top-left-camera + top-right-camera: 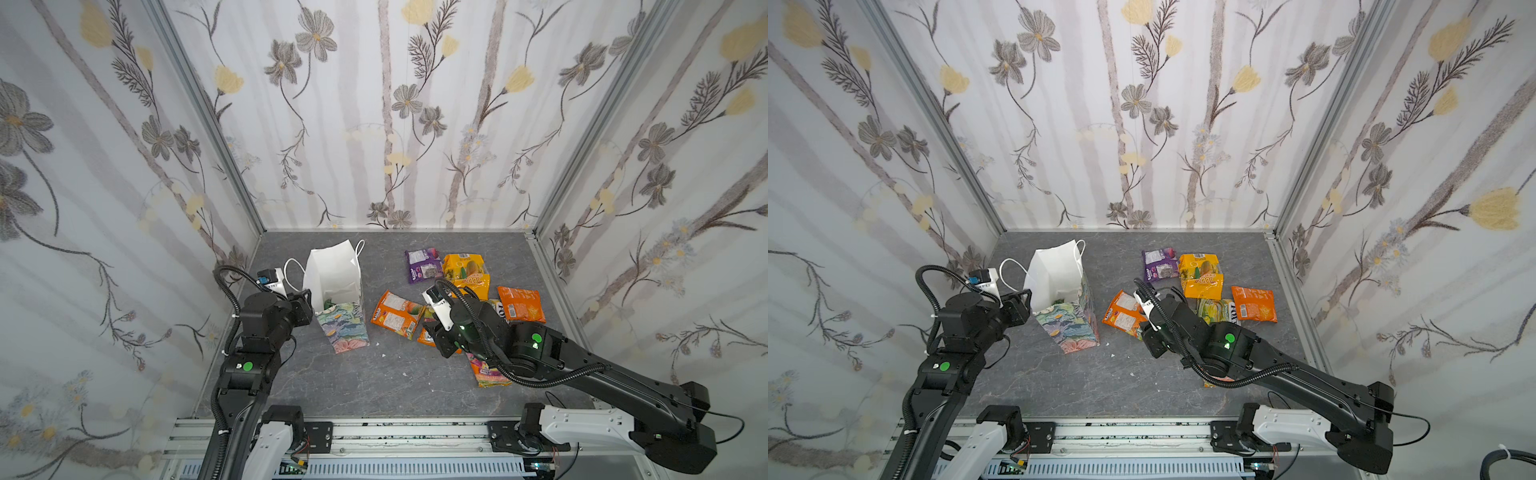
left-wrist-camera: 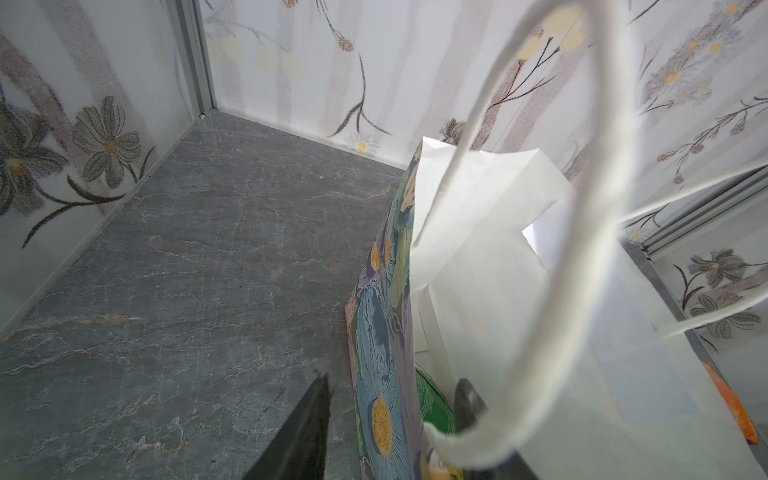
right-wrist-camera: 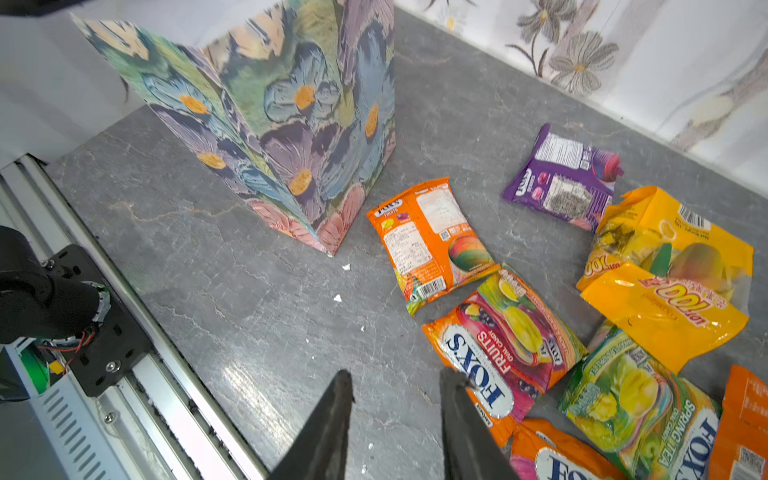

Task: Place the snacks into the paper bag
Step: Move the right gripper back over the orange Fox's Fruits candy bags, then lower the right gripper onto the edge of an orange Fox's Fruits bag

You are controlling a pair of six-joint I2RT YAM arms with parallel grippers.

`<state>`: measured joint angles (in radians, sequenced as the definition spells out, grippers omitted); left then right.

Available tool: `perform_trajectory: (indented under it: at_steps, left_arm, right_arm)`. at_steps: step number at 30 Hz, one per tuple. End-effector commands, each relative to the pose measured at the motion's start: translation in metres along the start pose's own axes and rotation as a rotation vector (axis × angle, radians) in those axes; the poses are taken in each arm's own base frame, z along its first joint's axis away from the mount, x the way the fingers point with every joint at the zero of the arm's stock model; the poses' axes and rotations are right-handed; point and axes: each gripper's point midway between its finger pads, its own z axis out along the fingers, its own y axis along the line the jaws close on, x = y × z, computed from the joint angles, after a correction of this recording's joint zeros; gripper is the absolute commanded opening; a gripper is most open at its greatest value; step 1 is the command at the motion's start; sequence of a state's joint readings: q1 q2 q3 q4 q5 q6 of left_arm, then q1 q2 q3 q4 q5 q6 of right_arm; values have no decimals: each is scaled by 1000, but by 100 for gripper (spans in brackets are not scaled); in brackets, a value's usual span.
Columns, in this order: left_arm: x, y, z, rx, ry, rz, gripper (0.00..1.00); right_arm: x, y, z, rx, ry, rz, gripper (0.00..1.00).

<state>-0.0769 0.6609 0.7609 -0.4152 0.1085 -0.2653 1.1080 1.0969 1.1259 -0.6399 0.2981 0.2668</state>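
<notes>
The paper bag [image 1: 341, 328] stands upright at the left of the table, floral outside [image 3: 291, 124] and white inside. My left gripper [image 2: 392, 395] is part open around its near wall [image 2: 382, 332], one finger outside and one inside. A green packet [image 2: 434, 403] lies inside the bag. Several snacks lie to the right: a purple one [image 1: 423, 266], yellow ones [image 1: 464, 266], an orange one [image 1: 395, 313] and another orange one [image 1: 520, 304]. My right gripper [image 3: 399, 382] is open above bare table, beside a FOX'S FRUITS packet [image 3: 507, 345], with nothing between its fingers.
A white cord handle [image 2: 582, 249] loops close in front of the left wrist camera. Floral walls close the table on three sides. An aluminium rail [image 1: 395, 432] runs along the front edge. Small white crumbs [image 3: 337, 297] lie between the bag and the packets.
</notes>
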Motion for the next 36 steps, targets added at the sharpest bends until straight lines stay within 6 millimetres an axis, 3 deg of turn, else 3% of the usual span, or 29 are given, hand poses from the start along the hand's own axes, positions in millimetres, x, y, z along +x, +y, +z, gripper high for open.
perform_trajectory:
  at_steps: [1,5,8,14,23,28,33,36]
  left_arm:
    - [2,3,0,-13,0,7,48]
    - [6,3,3,-9,14,1,48]
    - [8,2,5,-2,20,-8,48]
    - [3,3,1,-11,1,-7,48]
    - [5,2,1,-5,2,-6,48]
    - [1,3,-1,-17,0,12,49]
    - [-11,2,-2,-32,-11,53,50]
    - [-5,2,2,-27,7,47,49]
  right_arm:
    - [18,-10,3,43,62,56,39]
    - [44,-44,12,157,149,173,45]
    - [76,-71,19,274,254,220,46]
    - [128,-90,31,404,412,250,46]
    - [135,-79,54,250,351,350,48]
    - [154,-76,67,193,365,396,51]
    - [171,-92,75,211,365,447,52]
    - [177,-97,80,207,350,466,52]
